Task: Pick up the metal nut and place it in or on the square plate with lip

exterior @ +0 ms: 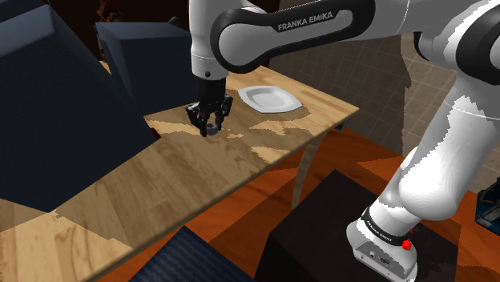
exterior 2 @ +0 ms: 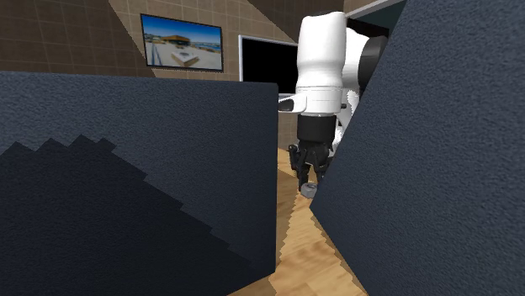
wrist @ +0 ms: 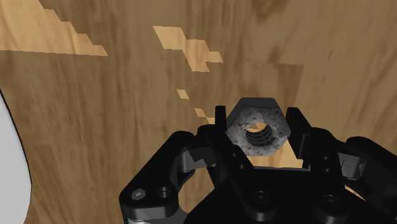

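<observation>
A grey speckled hexagonal metal nut with a threaded hole sits between my two black fingers, which clasp it on both sides. My gripper is shut on it, low over the wooden table. In the shoulder view the gripper points down at the table's middle, with a bit of the nut showing between the fingertips. The white square plate with lip lies on the table to the gripper's right in that view, a short way off. Its white rim shows in the wrist view too. The gripper also hangs between dark panels.
Big dark blue blocks stand along the table's left in the shoulder view. A dark box sits below the table's near edge. In the second exterior view, two tall dark panels flank a narrow gap.
</observation>
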Controlling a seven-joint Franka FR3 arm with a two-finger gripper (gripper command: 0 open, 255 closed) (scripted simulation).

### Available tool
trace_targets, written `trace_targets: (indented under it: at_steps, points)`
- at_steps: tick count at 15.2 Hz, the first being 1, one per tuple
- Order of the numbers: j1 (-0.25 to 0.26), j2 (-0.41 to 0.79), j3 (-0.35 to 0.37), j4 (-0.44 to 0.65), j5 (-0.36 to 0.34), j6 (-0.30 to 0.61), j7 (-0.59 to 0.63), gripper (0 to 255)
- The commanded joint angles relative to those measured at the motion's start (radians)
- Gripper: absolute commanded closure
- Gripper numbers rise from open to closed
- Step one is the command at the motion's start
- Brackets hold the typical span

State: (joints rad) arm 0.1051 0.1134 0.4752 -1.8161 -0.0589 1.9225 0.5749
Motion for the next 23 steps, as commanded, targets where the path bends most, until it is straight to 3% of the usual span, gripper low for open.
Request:
trace_targets:
  at_steps: [1, 20, 23]
  points:
    - [-0.001, 0.003, -0.001, -0.004, 0.0, -0.001, 0.0, 255]
    - [0.003, -0.007, 0.003, 0.211, 0.007, -0.225, -0.006, 255]
    - [-0.044, -0.067, -0.03, 0.143, 0.036, -0.209, -0.087, 255]
